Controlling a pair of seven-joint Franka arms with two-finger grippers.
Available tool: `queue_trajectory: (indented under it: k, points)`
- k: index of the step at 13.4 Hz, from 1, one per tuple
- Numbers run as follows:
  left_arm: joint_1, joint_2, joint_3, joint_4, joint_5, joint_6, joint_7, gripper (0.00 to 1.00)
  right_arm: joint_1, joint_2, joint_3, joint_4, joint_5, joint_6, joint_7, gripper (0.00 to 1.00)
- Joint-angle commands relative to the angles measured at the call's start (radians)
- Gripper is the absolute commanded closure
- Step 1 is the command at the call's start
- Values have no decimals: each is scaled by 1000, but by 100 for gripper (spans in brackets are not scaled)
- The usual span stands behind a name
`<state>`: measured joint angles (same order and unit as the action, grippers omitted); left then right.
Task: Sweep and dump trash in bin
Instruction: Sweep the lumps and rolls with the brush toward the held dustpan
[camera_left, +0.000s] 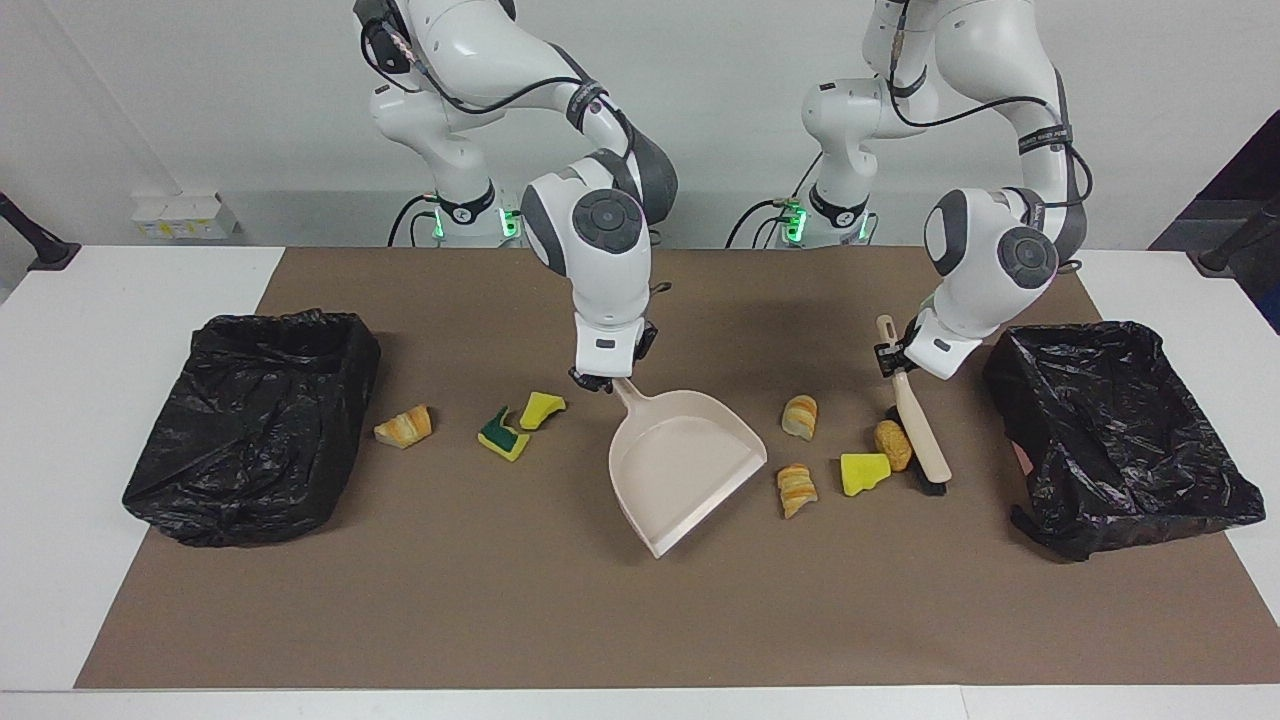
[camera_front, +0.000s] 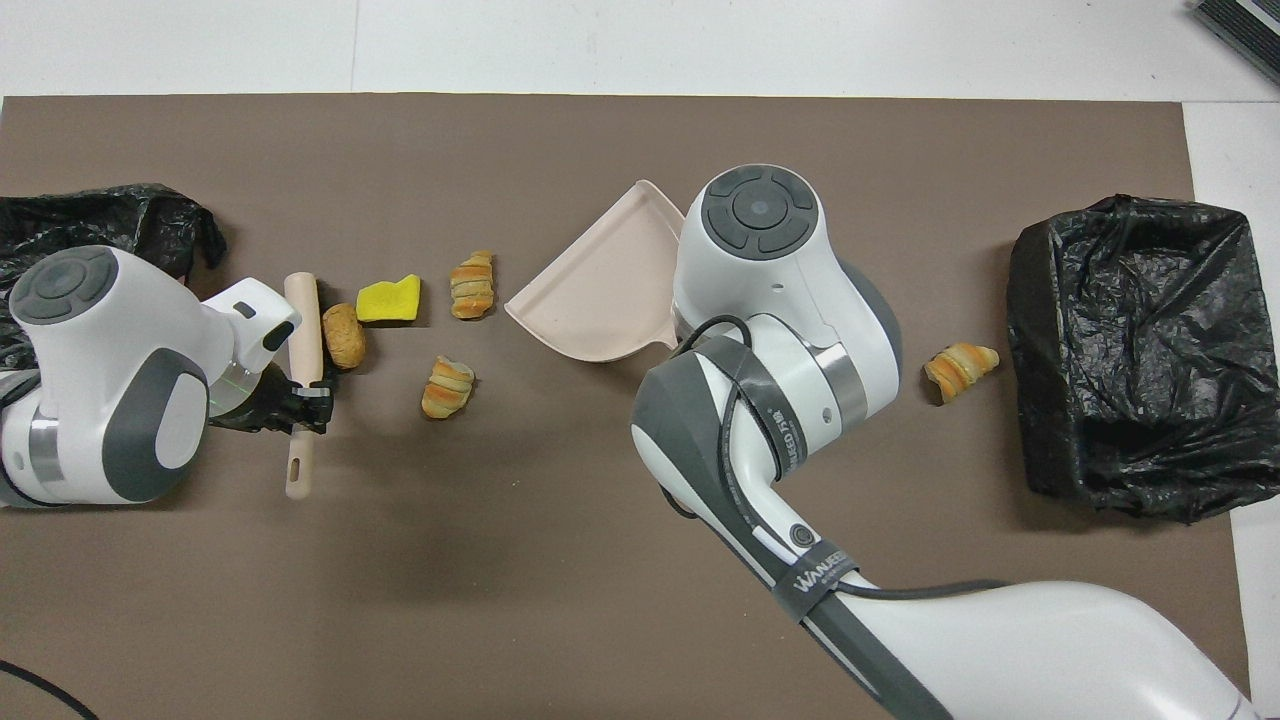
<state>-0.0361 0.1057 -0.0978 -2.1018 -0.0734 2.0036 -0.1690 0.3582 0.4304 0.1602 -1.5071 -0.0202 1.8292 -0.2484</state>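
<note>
From across the table, the right gripper (camera_left: 603, 382) is clamped tight on the handle of the beige dustpan (camera_left: 680, 465), which is held above the brown mat (camera_left: 560, 600) with its mouth turned toward the left arm's end. The left gripper (camera_left: 893, 357) is closed on the handle of the brush (camera_left: 917, 432), whose bristles touch a brown chunk (camera_left: 892, 443) pressed against a yellow sponge piece (camera_left: 864, 473). Two striped bread pieces (camera_left: 797, 489) lie between that sponge and the dustpan, one of them (camera_left: 800, 416) nearer the robots. On the right arm's side of the dustpan lie a yellow scrap (camera_left: 543, 408), a green-backed sponge (camera_left: 502, 434) and a third striped piece (camera_left: 404, 426), this last beside a black-lined bin (camera_left: 255, 425); a second bin (camera_left: 1120, 430) sits at the left arm's end. From above, the right arm hides its own gripper and the two sponge scraps near it; the dustpan (camera_front: 600, 300) shows beside a bread piece (camera_front: 472, 285), and the brush (camera_front: 303, 370) sits against the brown chunk (camera_front: 345, 335).
</note>
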Motion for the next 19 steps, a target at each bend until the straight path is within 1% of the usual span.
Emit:
queue_trajectory:
  k: [1,2,3,4,5,7,8,9,11,14,15,16,18,19]
  points:
    - [-83,-26,9,-30,-48,18,-44,100,-31,-39,9,-54,3,13,-283,100]
    - [-97,-27,9,-30,-49,15,-47,100,-35,-39,7,-64,-7,18,-413,100]
    - [-113,-27,9,-29,-49,11,-47,100,-38,-41,5,-76,-10,19,-495,100]
    - [-117,-24,9,-20,-49,4,-44,100,-48,-53,4,-96,-20,25,-556,100]
    - [-126,-20,7,-4,-48,-2,-37,100,-50,-55,5,-111,-56,31,-609,100]
    - [-130,-20,10,31,-25,-6,-26,100,-33,-33,7,-114,-127,62,-641,100]
    - [-125,-15,9,45,16,3,-3,100,-19,-23,7,-111,-147,64,-641,100]
    - [-117,-15,10,39,26,15,2,100,-15,-21,7,-113,-156,62,-641,100]
    - [-100,-33,12,-6,27,23,-1,100,-15,-21,7,-113,-161,62,-641,100]
    - [-119,-108,7,-139,27,67,-24,100,-7,-19,7,-113,-162,61,-641,100]
    - [-142,-128,6,-176,26,96,-56,100,-7,-19,7,-113,-162,62,-638,100]
    - [-180,-138,6,-194,26,112,-96,100,-7,-19,7,-113,-162,62,-635,100]
    - [-246,-120,6,-201,20,154,-183,100,-7,-19,7,-111,-162,62,-632,100]
    - [-255,-109,4,-199,8,184,-196,100,-7,-19,7,-110,-162,62,-632,100]
